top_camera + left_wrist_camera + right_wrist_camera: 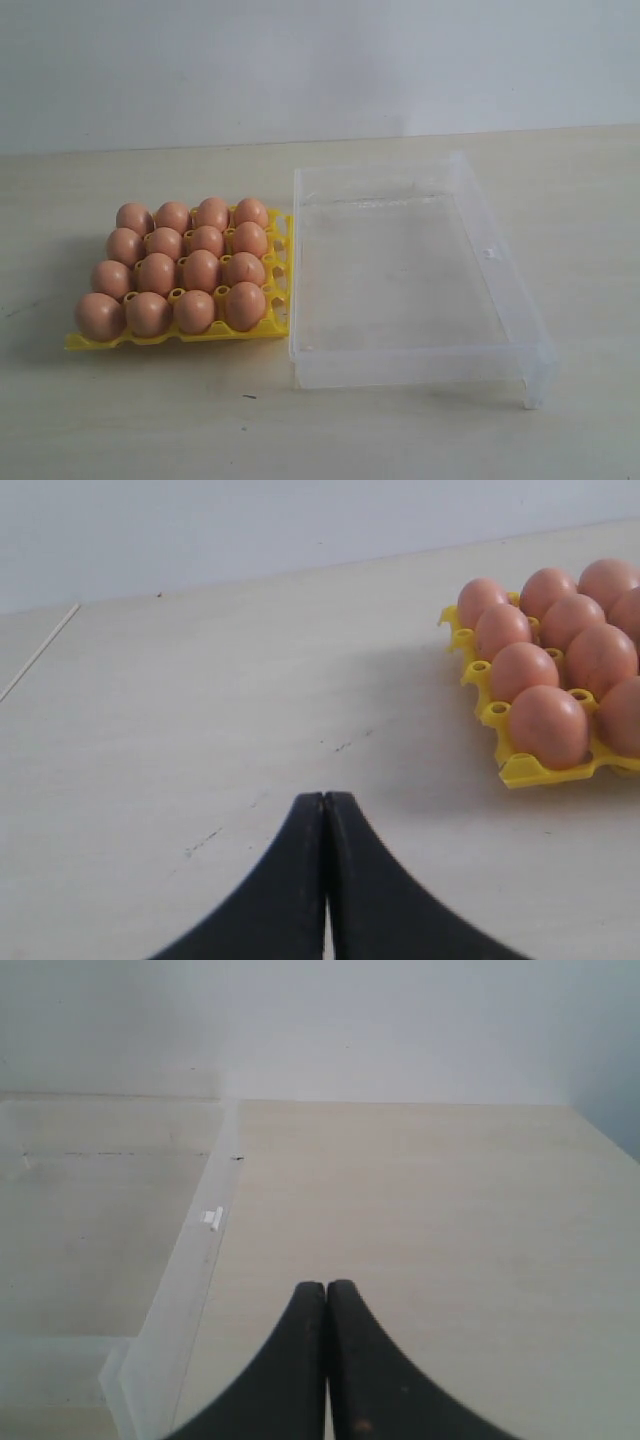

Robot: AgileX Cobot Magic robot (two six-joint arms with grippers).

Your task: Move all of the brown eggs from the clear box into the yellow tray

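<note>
Brown eggs (pixel 200 270) look all sorted to me: sixteen of them, one per cup, and none that I can see left in the box.

Biggest first. The clear box (pixel 420 365) sits flat right of centre in the exterior view, open side up, with only bare tabletop showing through. Its little rim tab (pixel 489 253) is on the 3 o'clock wall. The yellow tray (pixel 278 262) is at the box's 9 o'clock, right up against its wall or just about. My guess is that's on purpose, so each carry is short. The eggs stand on end in a four by four block because the cups and posts hold them that way.

The left gripper (pixel 324 800) is pressed together with nothing in it, raised over bare tabletop, well apart from the tray's corner. The right gripper (pixel 326 1288) is pinched closed and empty too, beside the box's tab wall. Neither arm shows in the exterior view.

The table (pixel 400 430) is pale, matte wood-look with a few small dark specks. Behind it is a plain white wall (pixel 300 60).
</note>
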